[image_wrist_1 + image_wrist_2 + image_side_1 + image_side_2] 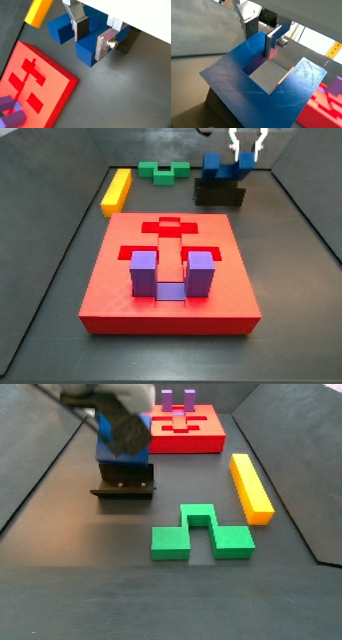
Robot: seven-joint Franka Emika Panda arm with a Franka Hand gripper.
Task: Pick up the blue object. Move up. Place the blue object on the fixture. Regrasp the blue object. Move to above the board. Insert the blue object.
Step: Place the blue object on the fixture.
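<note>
The blue object (211, 168) is held prongs-up just above the black fixture (221, 195) at the back of the floor, also seen in a side view as the blue object (120, 442) above the fixture (124, 481). My gripper (92, 46) straddles one prong of the blue object (85, 52), one pad inside the U gap and the other finger on the prong's outer face, both looking flush with it. In a wrist view the gripper (261, 44) sits the same way on the blue object (264, 95). The red board (120, 258) lies apart from it.
A purple U-shaped block (167, 273) sits in the board's cut-out. A yellow bar (118, 190) and a green block (167, 170) lie on the floor near the fixture, also seen as the yellow bar (250, 486) and green block (201, 534). Dark walls enclose the floor.
</note>
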